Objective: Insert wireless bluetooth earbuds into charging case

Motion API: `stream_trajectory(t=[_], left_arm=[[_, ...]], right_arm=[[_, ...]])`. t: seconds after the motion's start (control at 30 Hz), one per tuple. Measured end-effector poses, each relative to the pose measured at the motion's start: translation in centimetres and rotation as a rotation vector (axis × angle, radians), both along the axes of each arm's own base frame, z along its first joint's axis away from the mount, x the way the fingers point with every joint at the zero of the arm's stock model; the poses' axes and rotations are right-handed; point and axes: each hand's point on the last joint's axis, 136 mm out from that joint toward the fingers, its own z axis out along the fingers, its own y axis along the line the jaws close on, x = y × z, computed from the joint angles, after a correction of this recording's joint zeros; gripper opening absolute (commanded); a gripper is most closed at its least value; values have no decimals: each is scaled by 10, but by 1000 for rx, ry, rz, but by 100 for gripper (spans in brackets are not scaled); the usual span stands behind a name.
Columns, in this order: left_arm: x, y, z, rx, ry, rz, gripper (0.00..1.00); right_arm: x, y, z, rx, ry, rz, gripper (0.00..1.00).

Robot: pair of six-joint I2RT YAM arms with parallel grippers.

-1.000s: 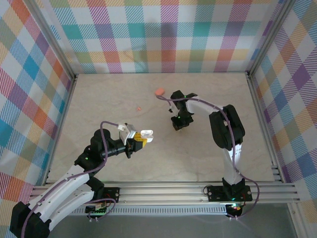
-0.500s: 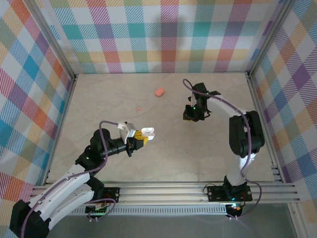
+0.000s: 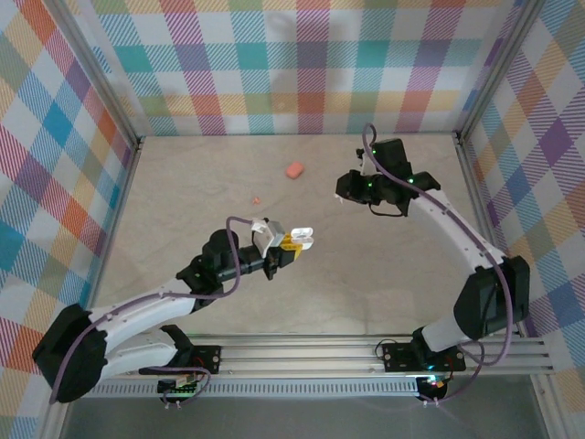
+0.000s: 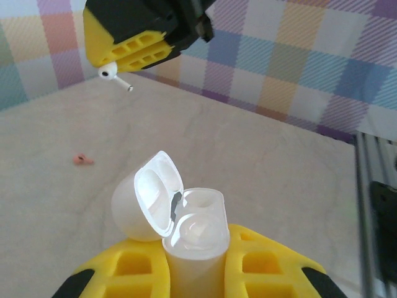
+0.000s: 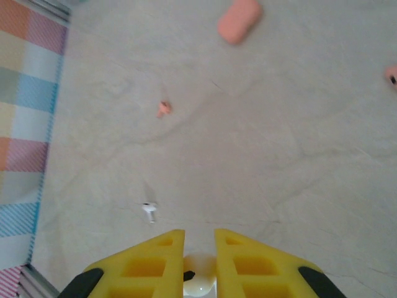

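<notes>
The left arm reaches out well above the worktop (image 3: 183, 183), its hand (image 4: 195, 273) grasping a white pebble-shaped plastic charging case (image 4: 186, 217), lid open. The right arm bows along the right side, its hand (image 5: 200, 261) just right of centre, pinching a tiny white plastic earbud (image 4: 110, 73).

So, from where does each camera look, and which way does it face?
Top external: above and behind the bases, looking down on the table; left arm and right arm show.
Left wrist: on the left arm, facing across the table to a plaid wall; the left jaws show, shut on the open white charging case.
Right wrist: on the right arm, looking down at the table; the right jaws show, pinching a white earbud.
Shared: both wrist views show that earbud; top and left wrist views show the case.
</notes>
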Motion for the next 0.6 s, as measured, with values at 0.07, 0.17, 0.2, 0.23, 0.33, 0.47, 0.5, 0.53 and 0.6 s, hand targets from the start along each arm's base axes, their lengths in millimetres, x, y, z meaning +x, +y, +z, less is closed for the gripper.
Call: stream_trajectory(t=[0.07, 0.17, 0.2, 0.23, 0.33, 0.47, 0.5, 0.53, 0.6], left_arm=[[9, -7, 2, -1, -30, 27, 0], [23, -16, 10, -14, -76, 76, 0], [28, -17, 13, -21, -89, 98, 0], [32, -18, 16, -29, -98, 115, 0], [46, -20, 30, -64, -123, 176, 0], [56, -22, 47, -121, -137, 221, 0], [57, -23, 50, -133, -136, 226, 0], [58, -24, 51, -139, -135, 229, 0], [60, -26, 53, -148, -129, 235, 0]], right_arm=[[-5, 5, 15, 18, -39, 3, 17], [-13, 14, 32, 32, -89, 17, 17], [-15, 17, 36, 37, -103, 20, 17], [-17, 19, 40, 41, -114, 22, 17], [-23, 24, 50, 63, -152, 25, 17], [-26, 30, 62, 91, -198, 30, 17], [-27, 33, 64, 98, -208, 32, 18], [-26, 34, 66, 102, -217, 33, 18], [-28, 39, 70, 112, -231, 41, 18]])
